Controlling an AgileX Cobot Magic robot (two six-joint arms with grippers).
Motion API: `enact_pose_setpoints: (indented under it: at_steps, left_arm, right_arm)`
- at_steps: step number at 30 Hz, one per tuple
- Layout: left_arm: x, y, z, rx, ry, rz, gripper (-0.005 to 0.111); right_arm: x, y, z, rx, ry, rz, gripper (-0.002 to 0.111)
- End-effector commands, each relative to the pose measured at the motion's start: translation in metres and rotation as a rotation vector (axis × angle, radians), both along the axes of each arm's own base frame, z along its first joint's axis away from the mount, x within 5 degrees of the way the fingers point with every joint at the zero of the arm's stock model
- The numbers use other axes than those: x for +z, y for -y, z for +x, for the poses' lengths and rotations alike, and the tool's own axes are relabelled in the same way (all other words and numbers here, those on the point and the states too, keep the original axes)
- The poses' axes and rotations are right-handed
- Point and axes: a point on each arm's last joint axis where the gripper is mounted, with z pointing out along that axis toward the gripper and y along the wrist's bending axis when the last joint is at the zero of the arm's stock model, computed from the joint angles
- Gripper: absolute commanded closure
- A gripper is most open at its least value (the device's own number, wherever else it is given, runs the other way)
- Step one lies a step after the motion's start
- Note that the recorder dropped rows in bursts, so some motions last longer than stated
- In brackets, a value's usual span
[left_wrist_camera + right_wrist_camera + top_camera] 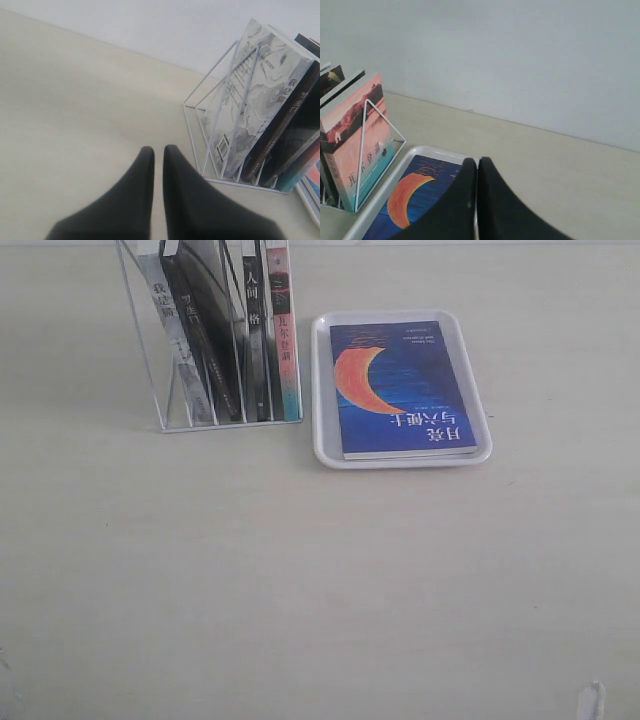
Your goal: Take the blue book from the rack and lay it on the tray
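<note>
Exterior view: the blue book [405, 390] lies flat, cover up, inside the tray [400, 463], upper right of the frame's centre; its long axis runs up and down the frame, parallel to the tray's long sides, with the title end towards the bottom; the rack [228, 426] stands just beside the tray at upper left and holds only other books; neither gripper shows here.

Left wrist view: the left gripper [158, 150] has its fingers drawn together to a thin slit and holds nothing; it points at bare table near the rack [240, 183]; only a bit of the book shows at the right edge, past the rack.

Right wrist view: the right gripper [477, 161] is closed and empty; the book [405, 200] lies in the tray [427, 150] directly beyond its tips, so the right arm is the nearer; the placing looks done, and only a clear retreat seems left.
</note>
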Motion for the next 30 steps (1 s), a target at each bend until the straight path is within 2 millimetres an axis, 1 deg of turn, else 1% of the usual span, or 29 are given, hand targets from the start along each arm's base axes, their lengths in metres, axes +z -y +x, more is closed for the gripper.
enact_pose_setpoints:
  at_steps: [1,4,9,12,14,18,19,23,28,30]
  left_arm:
    - [0.000,0.000,0.000,-0.002,0.013,-0.005,0.101]
    - [0.000,0.000,0.000,-0.002,0.013,-0.005,0.101]
    - [0.000,0.000,0.000,-0.002,0.013,-0.005,0.101]
    - [0.000,0.000,0.000,-0.002,0.013,-0.005,0.101]
    - [0.000,0.000,0.000,-0.002,0.013,-0.005,0.101]
    - [0.000,0.000,0.000,-0.002,0.013,-0.005,0.101]
    - [0.000,0.000,0.000,-0.002,0.013,-0.005,0.101]
    - [0.000,0.000,0.000,-0.002,0.013,-0.005,0.101]
    - [0.000,0.000,0.000,-0.002,0.013,-0.005,0.101]
    - [0.000,0.000,0.000,-0.002,0.013,-0.005,0.101]
  right_arm:
    - [-0.012,0.006,-0.021,-0.051,0.076,-0.001,0.108]
    - [-0.012,0.009,-0.026,-0.065,0.119,-0.028,0.108]
    - [-0.010,0.011,-0.026,-0.090,0.137,-0.005,0.108]
    - [-0.012,0.011,-0.025,-0.105,0.111,0.063,0.108]
    - [-0.014,0.012,-0.025,-0.122,0.085,0.076,0.108]
    - [-0.019,0.019,-0.025,-0.206,0.030,0.081,0.108]
    - [-0.020,0.021,-0.024,-0.238,0.017,0.108,0.108]
    - [-0.020,0.026,-0.024,-0.293,0.017,0.108,0.108]
    - [-0.021,0.026,-0.024,-0.287,0.020,0.077,0.108]
    - [-0.027,0.026,-0.023,-0.277,0.031,0.035,0.108]
